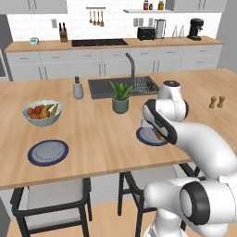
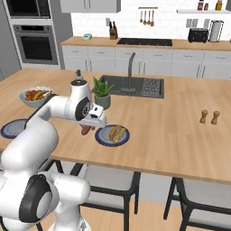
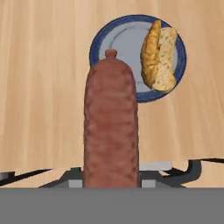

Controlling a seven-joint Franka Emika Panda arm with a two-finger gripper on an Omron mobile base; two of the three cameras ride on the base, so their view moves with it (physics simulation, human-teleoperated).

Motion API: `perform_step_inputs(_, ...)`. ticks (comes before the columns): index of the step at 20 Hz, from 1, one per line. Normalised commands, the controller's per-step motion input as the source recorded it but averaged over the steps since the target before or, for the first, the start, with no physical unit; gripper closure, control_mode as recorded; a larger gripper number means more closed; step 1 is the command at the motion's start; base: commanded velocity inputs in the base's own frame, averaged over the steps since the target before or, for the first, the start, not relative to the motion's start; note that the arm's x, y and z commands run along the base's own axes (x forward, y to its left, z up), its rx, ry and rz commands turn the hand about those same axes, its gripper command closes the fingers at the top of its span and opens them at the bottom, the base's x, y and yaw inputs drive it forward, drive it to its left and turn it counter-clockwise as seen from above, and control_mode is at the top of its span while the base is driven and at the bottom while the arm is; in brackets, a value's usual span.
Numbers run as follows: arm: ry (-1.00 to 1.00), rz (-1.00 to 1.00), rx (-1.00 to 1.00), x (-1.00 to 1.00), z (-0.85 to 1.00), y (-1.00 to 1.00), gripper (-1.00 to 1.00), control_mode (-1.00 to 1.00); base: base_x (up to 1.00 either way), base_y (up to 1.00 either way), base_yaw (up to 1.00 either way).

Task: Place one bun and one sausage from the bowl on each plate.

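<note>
My gripper (image 2: pixel 87 127) is shut on a reddish-brown sausage (image 3: pixel 111 127) that hangs down from it (image 2: pixel 85 131), just above the counter. It hovers at the left edge of a dark blue plate (image 2: pixel 102 136). A golden bun (image 2: pixel 117 133) lies on that plate's right half, split side up (image 3: pixel 158 54). In the hand view the sausage stands in front of the plate's rim (image 3: pixel 98 43) and shows between the fingertips. A second, bare plate (image 1: pixel 47 152) lies at the counter's left near the front edge, also seen as (image 2: pixel 10 128). The bowl is at the counter's left.
A pale bowl of fruit (image 1: pixel 42 112) stands behind the left plate. A potted plant (image 1: pixel 121 98), a grey bottle (image 1: pixel 78 88) and the sink (image 1: pixel 122 86) lie further back. Two wooden shakers (image 2: pixel 209 117) stand at the right. Chairs (image 1: pixel 55 199) sit under the counter's front edge.
</note>
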Motion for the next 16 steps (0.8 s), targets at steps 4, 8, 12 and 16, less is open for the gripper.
perform_step_inputs(4, 0.05, 0.00, 0.00, 1.00, -0.09, -0.20, 1.00, -1.00, 0.00, 0.00, 0.00)
perform_step_inputs(8, 0.01, 0.00, 0.00, 0.95, -0.47, -0.08, 1.00, -1.00, 0.00, 0.00, 0.00)
perform_step_inputs(12, 0.01, 0.00, 0.00, 0.71, -0.64, 0.00, 1.00, -1.00, 0.00, 0.00, 0.00)
perform_step_inputs(16, 0.00, 0.00, 0.00, 0.48, -0.69, 0.00, 1.00, -1.00, 0.00, 0.00, 0.00)
